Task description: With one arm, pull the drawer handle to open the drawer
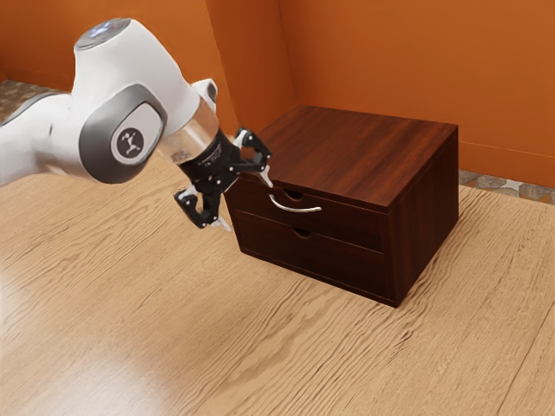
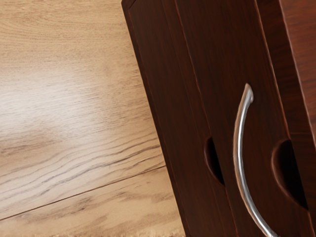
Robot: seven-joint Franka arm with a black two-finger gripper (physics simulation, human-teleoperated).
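Here the gripper (image 1: pixel 236 199) stands wide open and holds nothing, just beside the front corner of the dark cabinet (image 1: pixel 364 152). The silver handle (image 1: pixel 295 206) sits on the upper drawer (image 1: pixel 338 218), near the fingers.

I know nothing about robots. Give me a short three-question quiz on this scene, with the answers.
1. True or false: the tool is shut on the silver handle.
2. Which drawer bears the handle? A upper drawer; B lower drawer; C both.
3. How many drawers does the cabinet have?

Key: 1 false, it is open beside the handle; 2 A; 3 two.
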